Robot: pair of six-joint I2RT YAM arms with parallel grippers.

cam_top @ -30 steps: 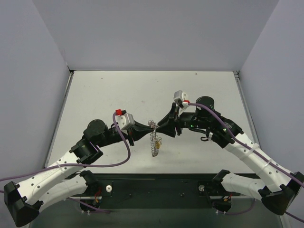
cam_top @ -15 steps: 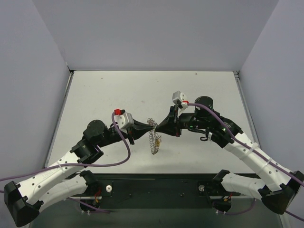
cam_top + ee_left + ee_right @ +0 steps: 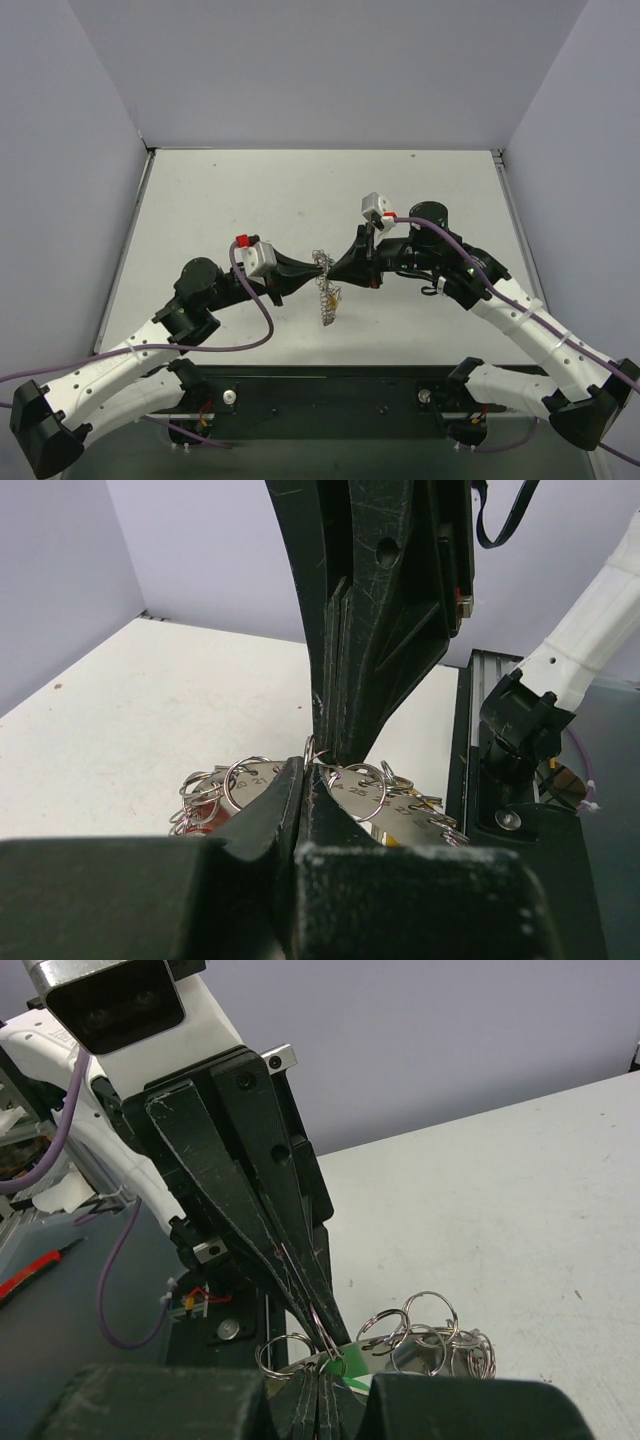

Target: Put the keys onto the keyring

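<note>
The left gripper (image 3: pixel 312 266) reaches in from 8 o'clock to the middle of the worktop (image 3: pixel 250 190), its jaws clenched on a thin wire loop of the keyring (image 3: pixel 325 290). The keyring trails toward 6 o'clock from that pinch point, a tangle of silvery coils with the keys (image 3: pixel 333 298) bunched along it, one showing yellow. The right gripper (image 3: pixel 338 268) comes from 4 o'clock, tip to tip with the left, jaws clenched on the same wire
</note>
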